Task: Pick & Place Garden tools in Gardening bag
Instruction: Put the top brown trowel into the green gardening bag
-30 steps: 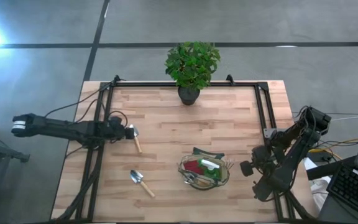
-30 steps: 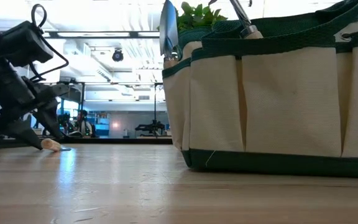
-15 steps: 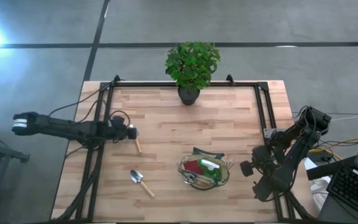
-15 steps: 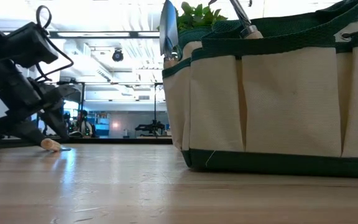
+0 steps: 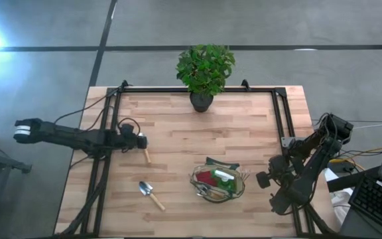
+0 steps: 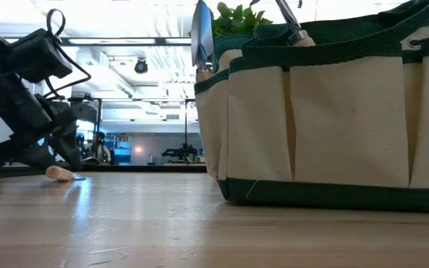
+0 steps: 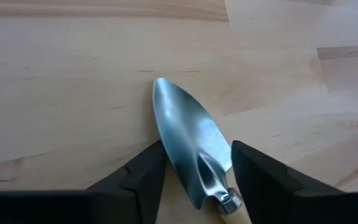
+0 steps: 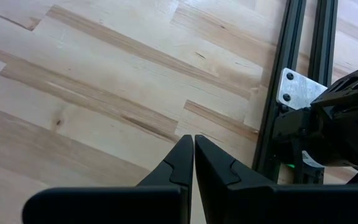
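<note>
My left pincer (image 7: 194,171) straddles the trowel (image 7: 188,140) lying flat on the desk (image 5: 197,133), fingers apart at its neck, not yet gripping. Closing on that slick tapered metal, I risk it squirting out. My right pincer (image 8: 193,158) idles shut, beside the gardening bag (image 5: 219,180).

You see a pale wood table (image 5: 197,133) with darker plank streaks, framed by black rails (image 5: 280,116). The bag (image 6: 326,112) at the right of the low view is cream with dark green trim. The trowel (image 7: 188,143) is shiny silver. At top centre, the plant (image 5: 205,66) is bright green in a dark pot (image 5: 201,101).
</note>
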